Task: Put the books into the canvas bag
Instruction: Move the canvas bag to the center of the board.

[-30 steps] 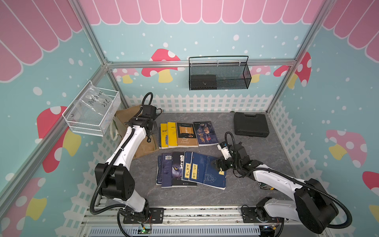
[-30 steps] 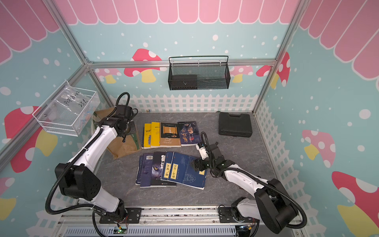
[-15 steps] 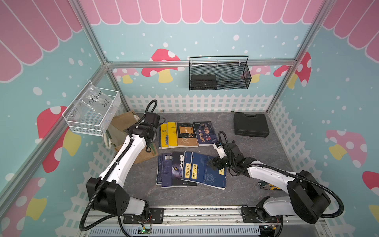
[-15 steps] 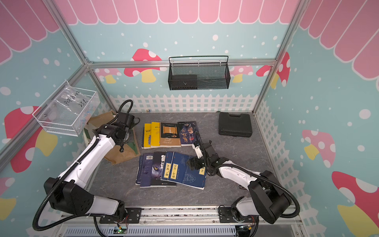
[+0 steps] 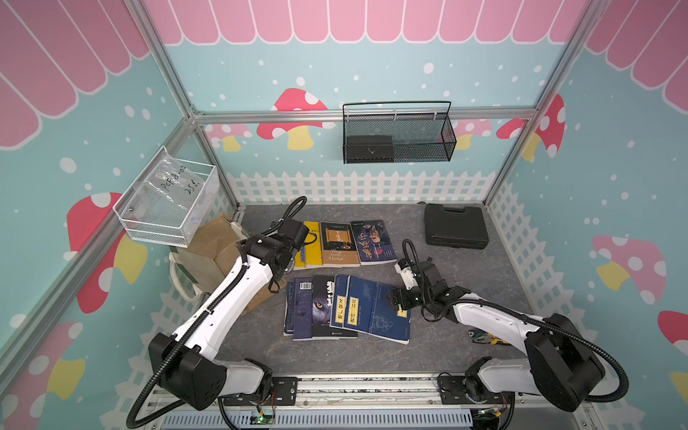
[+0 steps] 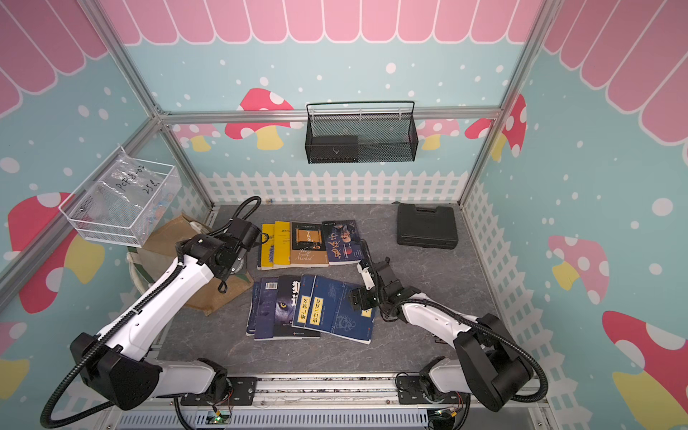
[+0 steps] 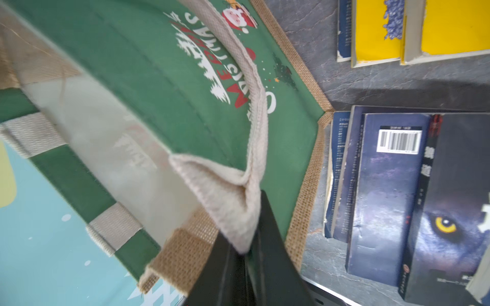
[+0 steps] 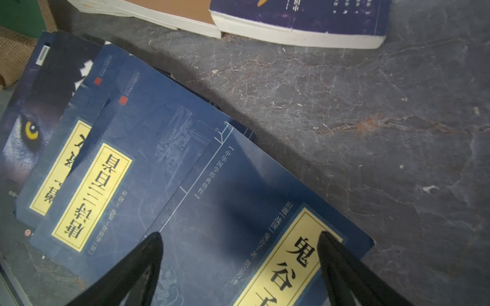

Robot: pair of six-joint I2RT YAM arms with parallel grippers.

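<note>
On our grey marbled bench (image 5: 495, 275), left pincer (image 7: 248, 254) clamps tan jute bag (image 7: 185, 87) by cream handle (image 7: 228, 201); right pincer (image 8: 240, 235) gapes over navy paperback (image 8: 225, 190).

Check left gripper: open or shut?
Shut: left gripper pinches the white woven handle of the tan jute bag with green panel, seen in the left wrist view.

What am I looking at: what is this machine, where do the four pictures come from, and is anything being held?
Two white robot arms work at a grey table. Both top views look down from two overhead cameras; the other two come from cameras on the arms' wrists. Books lie in two rows beside a canvas bag, with a black case further back. The left fingers pinch the bag's white handle; the right fingers hang open over a navy book, holding nothing.
</note>
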